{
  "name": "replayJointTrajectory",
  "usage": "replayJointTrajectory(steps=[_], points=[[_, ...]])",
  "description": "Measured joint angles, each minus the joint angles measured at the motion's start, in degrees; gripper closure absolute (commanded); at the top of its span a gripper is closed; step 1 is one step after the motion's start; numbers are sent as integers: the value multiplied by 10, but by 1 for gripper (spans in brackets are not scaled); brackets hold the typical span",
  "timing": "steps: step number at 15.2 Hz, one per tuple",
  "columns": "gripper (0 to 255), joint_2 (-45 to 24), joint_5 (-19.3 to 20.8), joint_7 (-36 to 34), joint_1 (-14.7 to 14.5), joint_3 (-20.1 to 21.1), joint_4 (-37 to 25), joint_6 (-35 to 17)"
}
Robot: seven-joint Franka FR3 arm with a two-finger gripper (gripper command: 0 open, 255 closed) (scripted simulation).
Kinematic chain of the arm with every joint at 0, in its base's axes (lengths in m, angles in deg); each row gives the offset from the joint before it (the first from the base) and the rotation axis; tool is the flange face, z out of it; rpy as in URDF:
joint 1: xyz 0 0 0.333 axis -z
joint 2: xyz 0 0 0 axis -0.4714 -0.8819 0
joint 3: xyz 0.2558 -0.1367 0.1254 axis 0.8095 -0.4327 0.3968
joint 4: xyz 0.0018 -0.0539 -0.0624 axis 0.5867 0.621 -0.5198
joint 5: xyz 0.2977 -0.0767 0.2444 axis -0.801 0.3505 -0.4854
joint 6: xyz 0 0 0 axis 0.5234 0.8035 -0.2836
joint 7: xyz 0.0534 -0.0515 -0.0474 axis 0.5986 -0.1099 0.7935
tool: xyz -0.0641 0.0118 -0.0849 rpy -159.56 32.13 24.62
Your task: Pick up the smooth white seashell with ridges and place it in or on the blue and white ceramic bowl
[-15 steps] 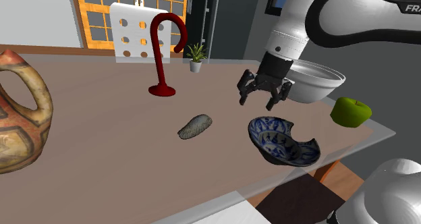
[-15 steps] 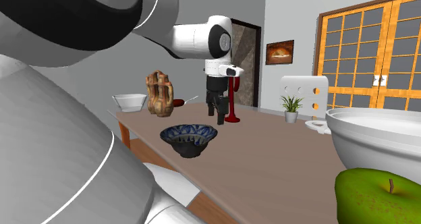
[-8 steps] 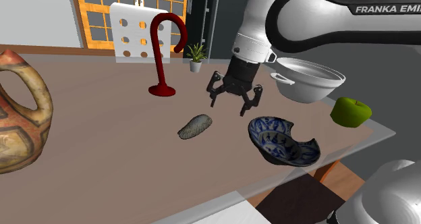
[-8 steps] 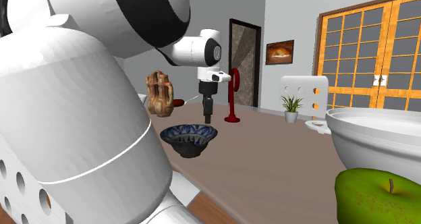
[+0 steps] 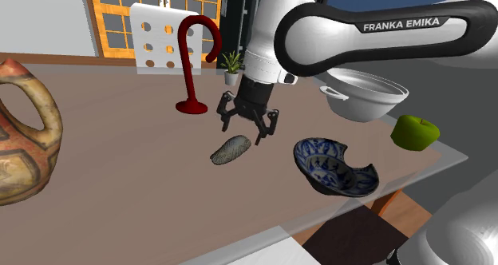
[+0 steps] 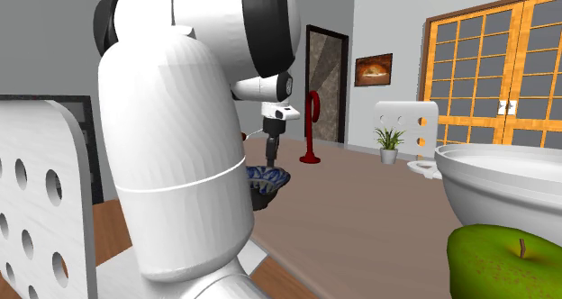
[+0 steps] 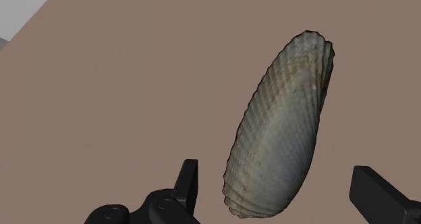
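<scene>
One shell (image 5: 231, 149), pale grey and ridged, flat on the worktop (image 5: 120, 148), near the bowl (image 5: 327, 164) but apart from it, on the shoulder view's left.

Fingers (image 7: 189, 183): spread wide, nothing held, hanging just above the shell without touching it.

Relation: in the wrist view the shell's near end lies between the fingers. Its long axis runs away from the hand, slightly slanted, crosswise to the line joining them, so closing would likely take it across its narrow width after a short descent.

Change: half a second ago the fingers hung nearer the bowl. They now stand over the shell. Shell and bowl unmoved.
</scene>
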Motion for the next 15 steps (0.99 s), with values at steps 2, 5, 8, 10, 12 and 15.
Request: replayJointTrajectory(steps=[2,5,8,10,12,15], points=[[0,-6,3,-3,-1,3,10,-15],[0,-11,5,-6,-2,5,22,-32],[0,-11,5,-6,-2,6,24,-34],[0,-12,5,-6,-2,6,24,-35],[255,-12,5,-6,-2,6,24,-35],[255,-11,5,-6,-2,6,24,-35]])
